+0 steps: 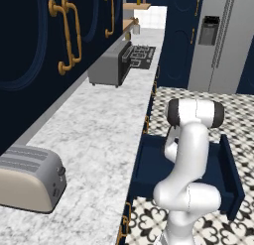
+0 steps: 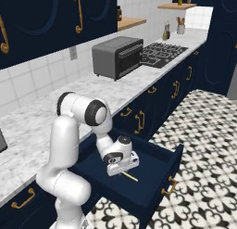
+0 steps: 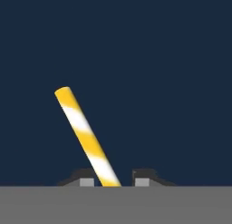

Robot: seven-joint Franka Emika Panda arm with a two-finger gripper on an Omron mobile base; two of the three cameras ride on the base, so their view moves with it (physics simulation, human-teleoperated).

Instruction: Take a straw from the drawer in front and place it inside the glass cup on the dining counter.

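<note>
- The gripper point(image 2: 121, 170) is down inside the open drawer point(image 2: 159, 170), low centre of the right base view, wrist bent so the fingers point at the navy floor.
- In the hand view the straw point(image 3: 86, 137), yellow with white stripes, runs from the upper left down between the 2 fingertips point(image 3: 86, 180).
- The jaws stand narrowed around its near end, but I cannot tell whether the pads actually pinch it; a gap shows on the right side.
- From the right base view the straw's free end pokes out just right of the hand, lying flat on the drawer floor.
- The drawer is pulled well out, giving the arm room to reach straight down.
- My guess: grasp is being made, lift comes next.
</note>
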